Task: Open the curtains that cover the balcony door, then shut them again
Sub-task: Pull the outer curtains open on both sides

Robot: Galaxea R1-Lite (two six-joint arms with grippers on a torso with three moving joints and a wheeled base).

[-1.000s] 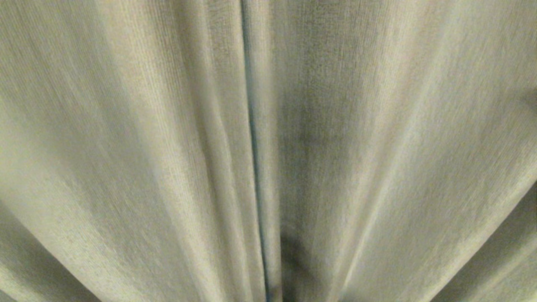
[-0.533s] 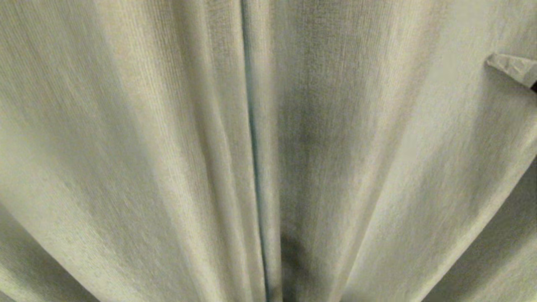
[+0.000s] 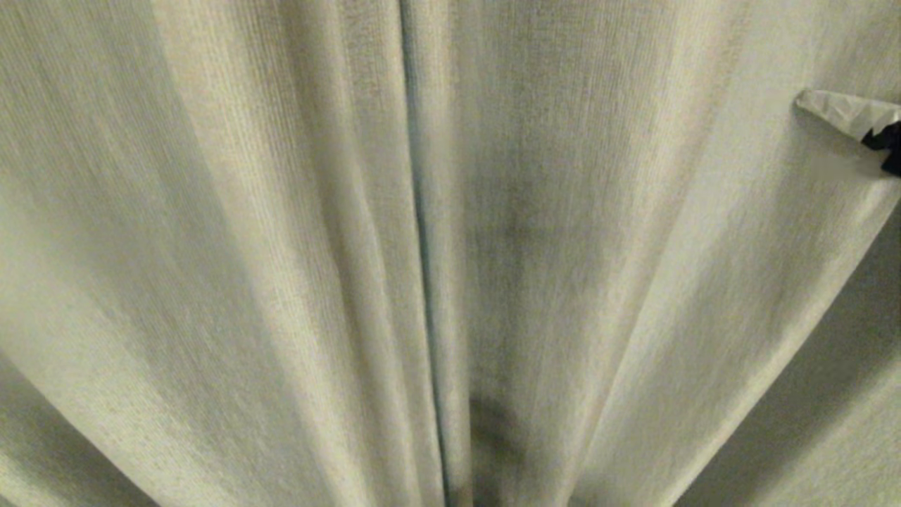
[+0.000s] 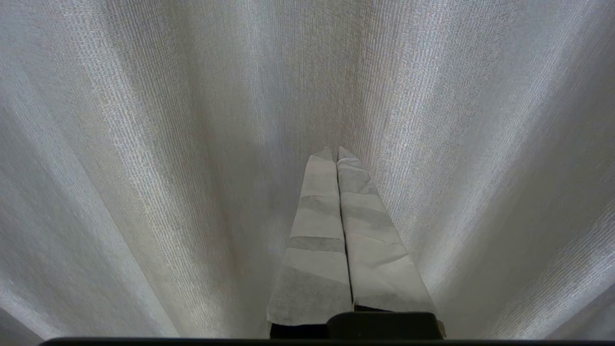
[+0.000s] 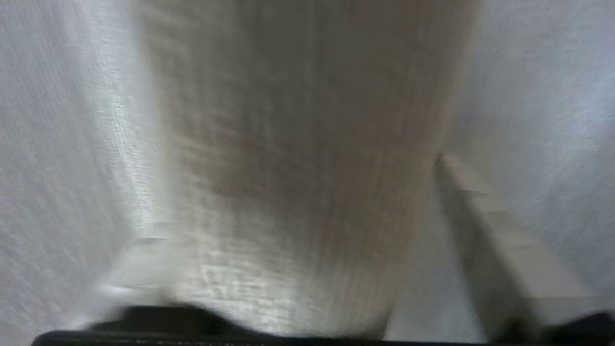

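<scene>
The right gripper (image 5: pixel 307 240), newly entering from the right, is straddling a fold of the drawn curtains (image 3: pixel 281 246) with fingers spread, beginning to close; left gripper (image 4: pixel 336 158) clenched.

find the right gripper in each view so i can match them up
Head view: the right gripper pokes in at the right edge, upper part, against the curtains.
Left wrist view: not in it; only the shut left gripper shows.
Right wrist view: one taped finger shows beside a fold of curtain that stands between the open jaws.
Shared landmark: the ribbed curtain fabric fills every view.
</scene>
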